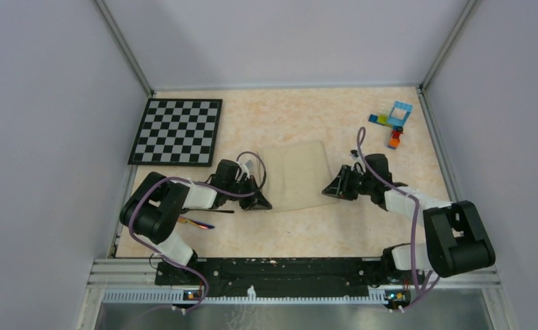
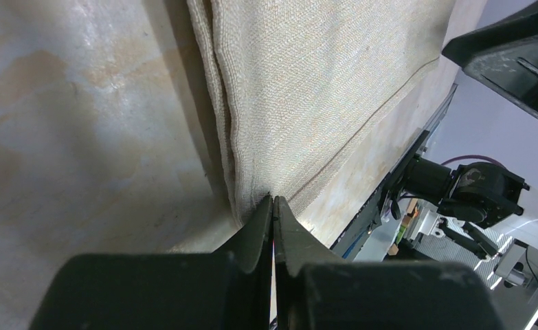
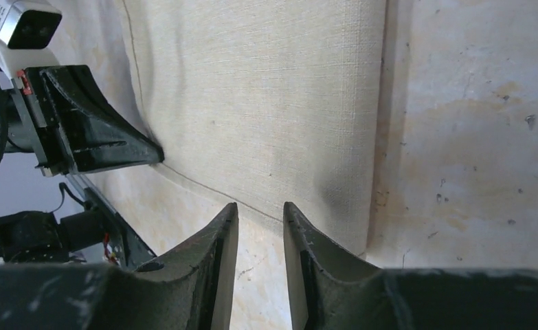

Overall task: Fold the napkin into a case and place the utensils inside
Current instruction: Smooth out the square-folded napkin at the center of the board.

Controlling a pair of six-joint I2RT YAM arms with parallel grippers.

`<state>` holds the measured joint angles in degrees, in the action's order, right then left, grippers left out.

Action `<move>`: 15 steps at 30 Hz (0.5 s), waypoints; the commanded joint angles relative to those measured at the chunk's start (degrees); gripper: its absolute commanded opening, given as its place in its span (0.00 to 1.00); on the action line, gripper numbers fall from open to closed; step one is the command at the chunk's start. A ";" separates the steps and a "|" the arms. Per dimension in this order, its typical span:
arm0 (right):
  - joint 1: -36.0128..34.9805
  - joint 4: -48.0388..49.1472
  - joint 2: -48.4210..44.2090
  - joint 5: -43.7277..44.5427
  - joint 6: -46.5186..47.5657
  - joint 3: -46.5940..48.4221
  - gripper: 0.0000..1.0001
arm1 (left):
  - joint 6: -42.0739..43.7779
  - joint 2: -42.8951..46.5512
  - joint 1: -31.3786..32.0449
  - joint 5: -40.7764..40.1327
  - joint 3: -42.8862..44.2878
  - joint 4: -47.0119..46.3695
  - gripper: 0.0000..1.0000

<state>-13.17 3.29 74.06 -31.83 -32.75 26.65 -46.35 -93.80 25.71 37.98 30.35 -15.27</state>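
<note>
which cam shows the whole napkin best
top external: nearly the whole napkin shows, outline and all. left wrist gives only its layered edge up close; right wrist only part of its surface and one edge.

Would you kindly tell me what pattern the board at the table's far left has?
The board is black-and-white chequered; top external view shows it best.

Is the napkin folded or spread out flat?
Folded: the napkin shows several stacked layers along one edge in the left wrist view.
</note>
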 commanded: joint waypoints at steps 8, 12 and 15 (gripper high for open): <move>7.83 -2.54 -1.37 6.73 2.22 -4.31 0.29 | 3.22 0.60 0.30 -2.70 -0.55 3.54 0.02; 5.40 -2.96 -5.75 4.49 4.65 3.04 0.47 | 2.76 4.90 0.20 0.21 2.46 5.42 0.13; 5.23 0.75 1.56 -1.81 3.25 10.13 0.49 | 3.27 6.97 -0.46 0.79 8.12 8.82 0.29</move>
<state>-7.22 0.14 70.39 -29.47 -30.96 27.14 -44.97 -90.89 25.80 37.95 31.77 -10.31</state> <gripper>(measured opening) 0.486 0.225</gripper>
